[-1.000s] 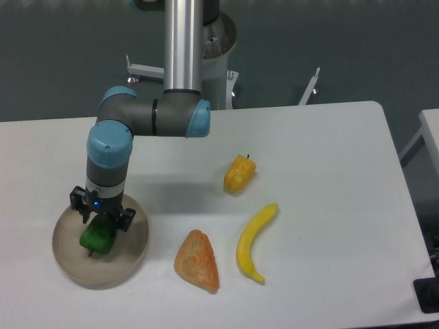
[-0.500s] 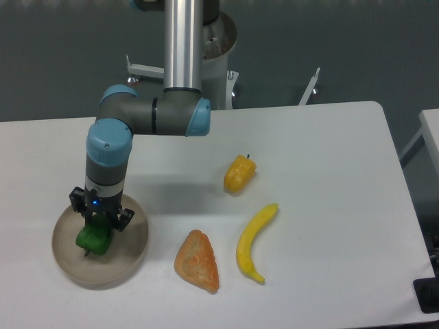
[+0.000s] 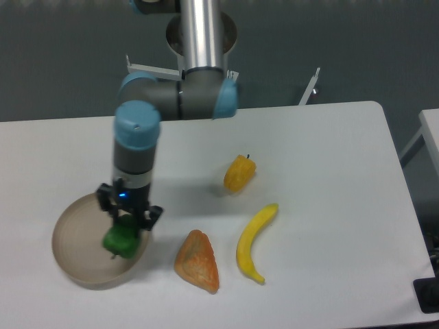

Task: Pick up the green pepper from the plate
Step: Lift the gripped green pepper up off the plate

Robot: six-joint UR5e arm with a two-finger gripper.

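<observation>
At the left front of the white table, the black two-finger gripper (image 3: 124, 225) points down at a slant from the grey and light-blue robot arm (image 3: 137, 147). Its fingers are closed on the small, glossy, bright-green bell pepper (image 3: 121, 240), pinching it from above by its upper part, so the pepper hangs below the fingertips with its short stem pointing down and slightly left. A pinch from above like this suits a blocky, lobed shape, since the fingers can settle on opposite sides.

The pepper sits over the right half of the round, shallow, beige-grey plate (image 3: 73, 238), close to the raised rim on that side. From this single fixed view I cannot tell for certain whether it is clear of the plate or touching it; it looks lifted, judging by how much bare plate shows around it. If so, the pick is largely made and what remains is carrying it up and clear of the rim.

Moving outward to the right, an orange, wedge-shaped, rough-textured piece (image 3: 197, 260) lies just beside the plate. Beyond that lies a curved yellow banana (image 3: 255, 242). Further back, well apart from the plate, rests a small yellow-orange pepper (image 3: 239, 173). None of these touches the gripper.
</observation>
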